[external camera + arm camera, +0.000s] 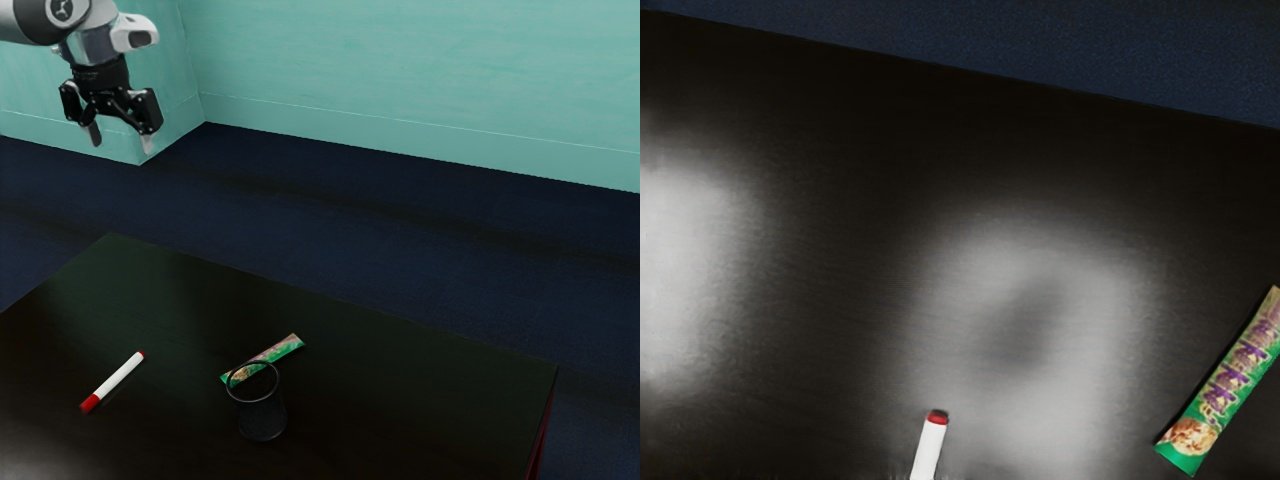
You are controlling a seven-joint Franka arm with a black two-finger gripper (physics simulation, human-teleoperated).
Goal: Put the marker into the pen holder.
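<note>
Dark table point(400, 385) below, the hand point(121, 141) hangs high, fingers pointing down and spread apart.

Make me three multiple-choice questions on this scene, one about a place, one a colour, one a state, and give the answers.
1. Where does the slim white marker with red ends lie?
A) on the floor
B) on the dark tabletop
C) against the wall

2. What colour is the round, open-topped pen holder?
A) black
B) yellow
C) white

3. How does the black two-finger gripper stand?
A) shut on the marker
B) shut, empty
C) open, empty

1 B: the exterior view shows it flat there.
2 A: its rim and wall are black.
3 C: its fingers stand apart, nothing between them.
</note>
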